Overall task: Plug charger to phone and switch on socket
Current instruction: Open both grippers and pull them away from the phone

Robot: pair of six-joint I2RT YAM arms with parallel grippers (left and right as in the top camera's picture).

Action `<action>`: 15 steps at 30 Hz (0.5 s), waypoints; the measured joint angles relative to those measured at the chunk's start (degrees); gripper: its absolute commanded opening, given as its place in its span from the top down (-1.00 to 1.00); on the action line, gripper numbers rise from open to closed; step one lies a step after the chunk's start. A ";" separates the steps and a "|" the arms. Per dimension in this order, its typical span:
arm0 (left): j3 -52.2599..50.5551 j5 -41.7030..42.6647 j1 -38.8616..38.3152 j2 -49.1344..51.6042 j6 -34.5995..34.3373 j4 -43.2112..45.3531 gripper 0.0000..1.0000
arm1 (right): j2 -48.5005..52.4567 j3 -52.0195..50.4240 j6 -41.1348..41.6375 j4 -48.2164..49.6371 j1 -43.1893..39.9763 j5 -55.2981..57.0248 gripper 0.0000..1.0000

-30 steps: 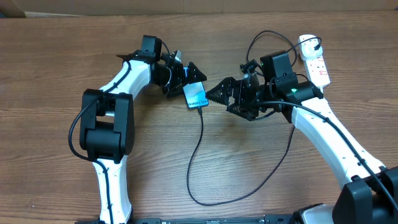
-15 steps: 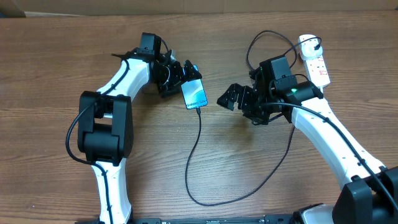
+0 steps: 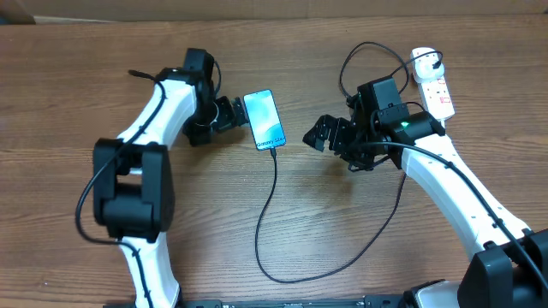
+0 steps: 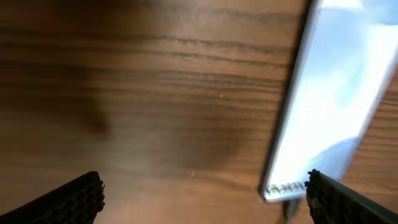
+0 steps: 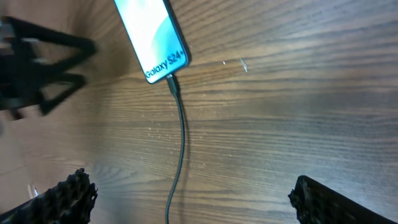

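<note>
The phone (image 3: 265,120) lies flat at upper centre of the counter (image 3: 77,51), with the charger (image 5: 183,140) plugged into its lower end. The left tool (image 3: 233,114) and right tool (image 3: 318,133) flank it, both released. The socket (image 3: 435,85) sits upper right.

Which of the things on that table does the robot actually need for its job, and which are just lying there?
For the job: phone, black charger cable reaching its bottom end, white socket strip with red markings.
Just there: wooden table; pale strip along the far edge, maybe cardboard.
</note>
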 measured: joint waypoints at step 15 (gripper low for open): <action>0.00 -3.67 9.31 -25.49 3.93 -14.82 -0.99 | 0.00 0.00 -0.59 -5.09 0.00 0.17 -1.00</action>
